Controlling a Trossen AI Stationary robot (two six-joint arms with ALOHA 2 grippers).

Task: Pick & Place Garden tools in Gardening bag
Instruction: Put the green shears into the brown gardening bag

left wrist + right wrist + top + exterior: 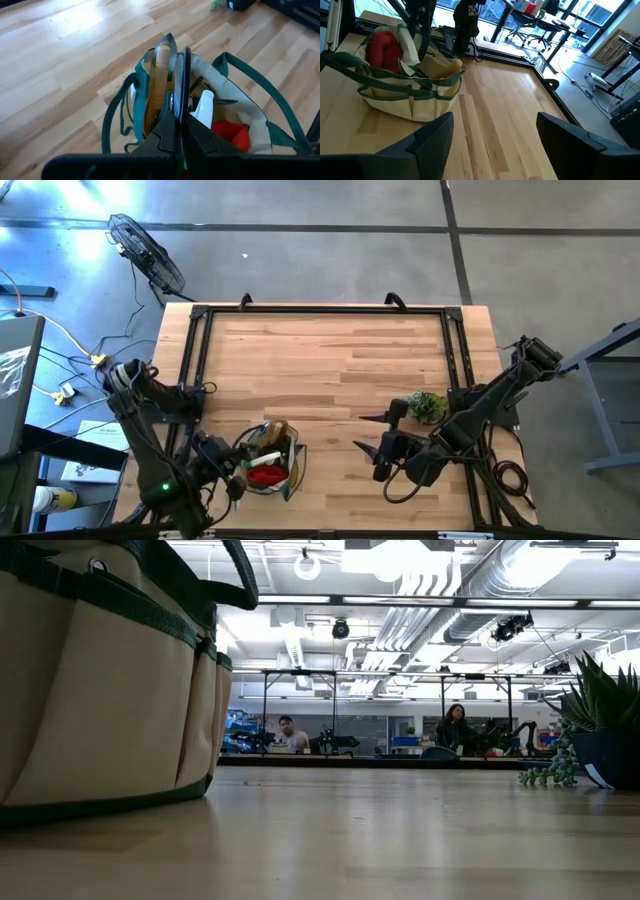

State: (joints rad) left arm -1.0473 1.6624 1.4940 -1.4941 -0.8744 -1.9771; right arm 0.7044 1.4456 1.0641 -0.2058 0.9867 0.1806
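my left pincer: my left gripper (178,127) has its fingers pressed together, right over the mouth of the gardening bag (235,100); whether anything thin is pinched between them I cannot make out.
just ahead of it: a wooden-handled trowel (161,75) stands in the bag with its handle end up, its long axis running straight away from my fingertips, and a thin dark metal piece (186,75) rises beside it (part of the pruners, I judge, though it is hard to say).
to the side of my fingertips: the red cloth item (229,134) lies inside the bag, close beside a pale tool part.
the relation that counts: the bag sits directly under my left pincer and well apart from my right one, so the left arm is the nearer for any work at the bag.
my right pincer: my right gripper (383,448) hangs above bare table (330,360) with its fingers spread wide and nothing between them, the bag off ahead of it; the plant sprig (428,406) lies near it on the other side.
left to pick: I see no garden tool lying loose on the table, so the task looks near done (a judgement only).
hidden: the bag's bottom, the lower halves of the tools, and the bright green item's whereabouts.
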